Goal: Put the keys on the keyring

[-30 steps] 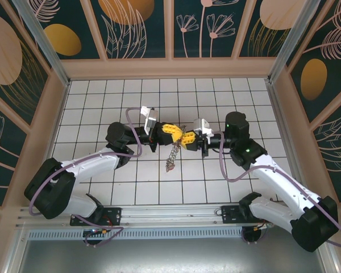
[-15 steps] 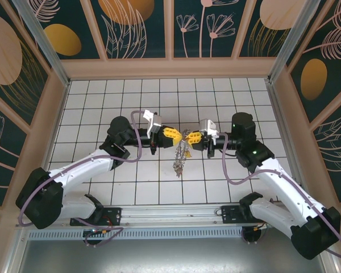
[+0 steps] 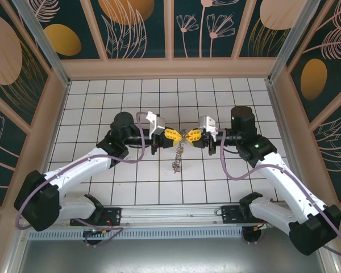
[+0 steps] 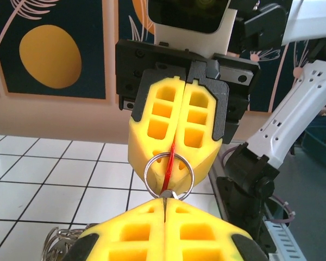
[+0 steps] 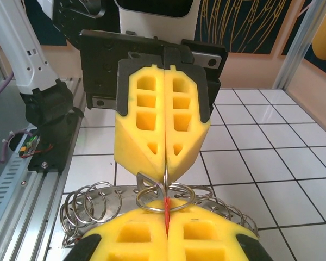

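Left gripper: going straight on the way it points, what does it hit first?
The right gripper: its yellow fingers face it tip to tip, pinching the red key. Only the small ring at the left gripper's own tips lies between. The gap looks tiny, though depth is unclear.

Red key (image 4: 170,160): only a thin edge shows between the closed pads of the right gripper (image 4: 174,179); blade hidden. Keyring (image 5: 98,204): near side concealed behind those pads; cut off by the bottom edge in the left wrist view; links indistinct from above.
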